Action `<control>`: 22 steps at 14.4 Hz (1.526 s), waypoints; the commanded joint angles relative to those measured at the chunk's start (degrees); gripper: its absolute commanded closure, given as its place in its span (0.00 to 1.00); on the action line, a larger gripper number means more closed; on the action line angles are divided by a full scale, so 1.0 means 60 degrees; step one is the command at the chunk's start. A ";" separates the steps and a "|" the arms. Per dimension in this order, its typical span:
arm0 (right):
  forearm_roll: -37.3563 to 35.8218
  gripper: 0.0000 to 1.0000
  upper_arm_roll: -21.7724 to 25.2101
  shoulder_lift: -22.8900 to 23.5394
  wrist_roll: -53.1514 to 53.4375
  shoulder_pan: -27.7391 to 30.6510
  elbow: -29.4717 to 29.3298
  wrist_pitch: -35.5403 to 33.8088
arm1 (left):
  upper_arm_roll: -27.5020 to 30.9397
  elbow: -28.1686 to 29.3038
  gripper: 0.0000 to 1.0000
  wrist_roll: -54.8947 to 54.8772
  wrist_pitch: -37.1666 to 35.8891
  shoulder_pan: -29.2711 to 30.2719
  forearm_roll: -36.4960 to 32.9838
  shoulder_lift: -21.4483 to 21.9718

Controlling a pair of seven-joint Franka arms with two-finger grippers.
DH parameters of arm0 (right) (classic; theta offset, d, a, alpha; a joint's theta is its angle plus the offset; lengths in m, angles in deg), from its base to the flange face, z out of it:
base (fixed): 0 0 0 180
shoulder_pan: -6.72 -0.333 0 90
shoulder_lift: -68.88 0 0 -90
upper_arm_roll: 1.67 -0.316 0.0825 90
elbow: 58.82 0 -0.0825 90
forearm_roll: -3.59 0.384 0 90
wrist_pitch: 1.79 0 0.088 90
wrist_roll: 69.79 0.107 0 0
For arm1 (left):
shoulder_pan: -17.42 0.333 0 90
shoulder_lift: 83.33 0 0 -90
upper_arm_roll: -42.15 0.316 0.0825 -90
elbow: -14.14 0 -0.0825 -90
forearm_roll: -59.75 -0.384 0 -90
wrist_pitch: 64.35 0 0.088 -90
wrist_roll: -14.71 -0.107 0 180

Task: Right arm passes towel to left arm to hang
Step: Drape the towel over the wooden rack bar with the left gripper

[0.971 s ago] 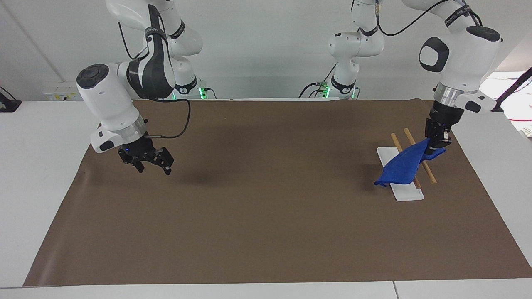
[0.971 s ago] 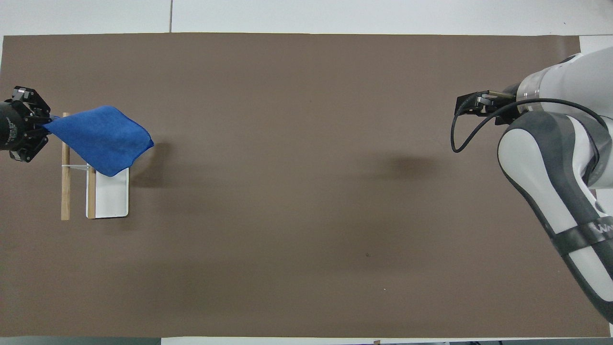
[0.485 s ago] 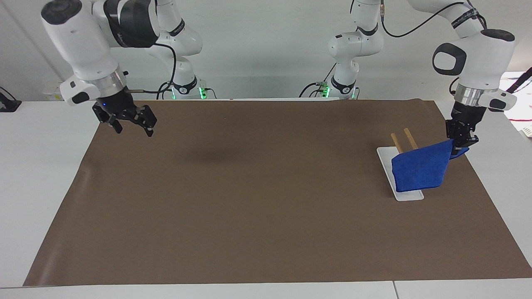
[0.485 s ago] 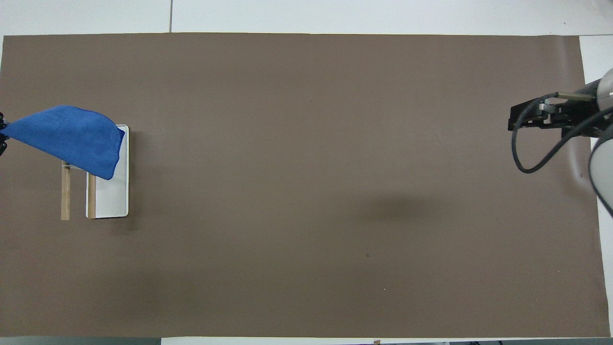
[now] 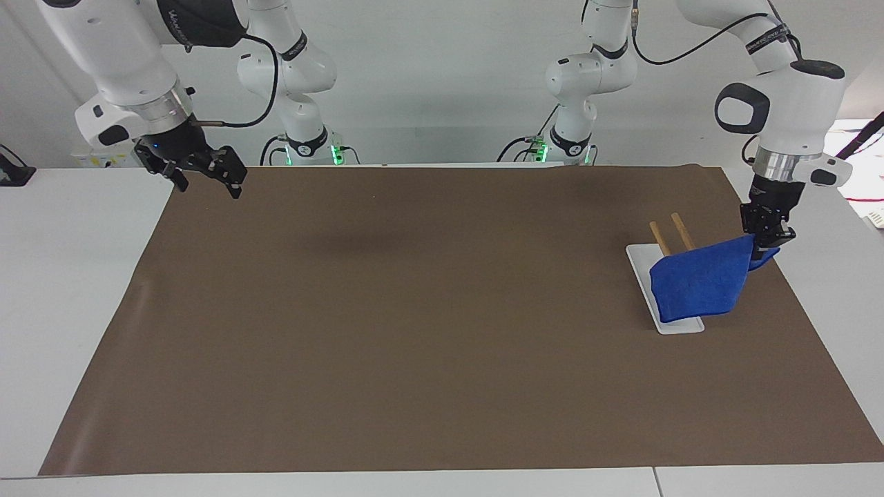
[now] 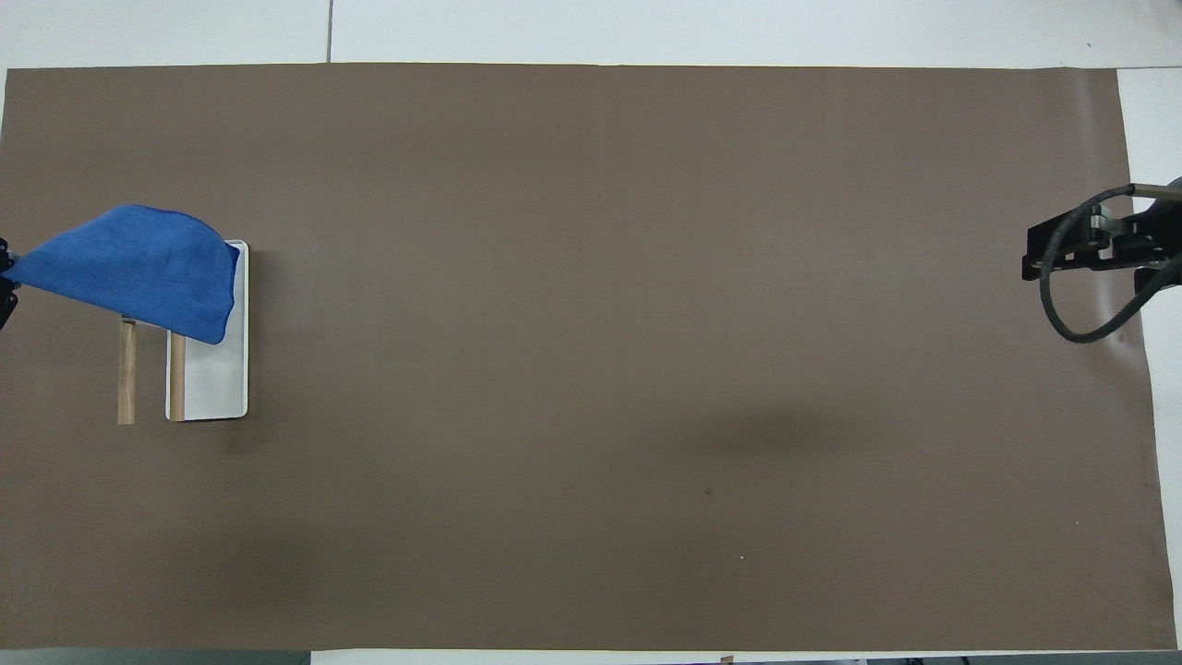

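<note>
The small bright blue cloth towel (image 5: pixel 699 283), soft and limp, is held by one corner in the clenched left tool (image 5: pixel 765 238), draped over the wooden-railed white rack (image 5: pixel 678 324). Slippage is judged unlikely. The right tool (image 5: pixel 200 171), released, waits at ten o'clock over the counter (image 5: pixel 414 310).

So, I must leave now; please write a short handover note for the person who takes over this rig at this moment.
Left gripper: shut on one corner of the towel, holding it up over the rack.
Right gripper: open, empty, raised over the mat's edge at its own end of the table; that arm waits.
Rack: two wooden bars on a white base, toward the left arm's end.
Done: the handover; the towel is with the left arm.
Left: drape the towel on the bars, then release.
</note>
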 commanded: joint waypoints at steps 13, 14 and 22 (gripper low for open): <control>-0.0015 0.00 -0.0127 -0.0031 -0.1394 0.0073 -0.0457 -0.0201 | -0.0073 0.1724 1.00 -0.0815 0.0729 0.0504 -0.0155 0.0354; -0.0015 0.00 -0.0127 -0.0074 -0.1379 0.0073 -0.0398 -0.0201 | -0.0073 0.1666 1.00 -0.0829 0.0758 0.0548 -0.0155 0.0250; -0.0015 0.00 -0.0113 -0.0089 -0.1408 0.0146 -0.0354 -0.0230 | -0.0088 -0.0015 0.00 -0.0961 -0.0089 -0.0036 -0.0169 -0.0073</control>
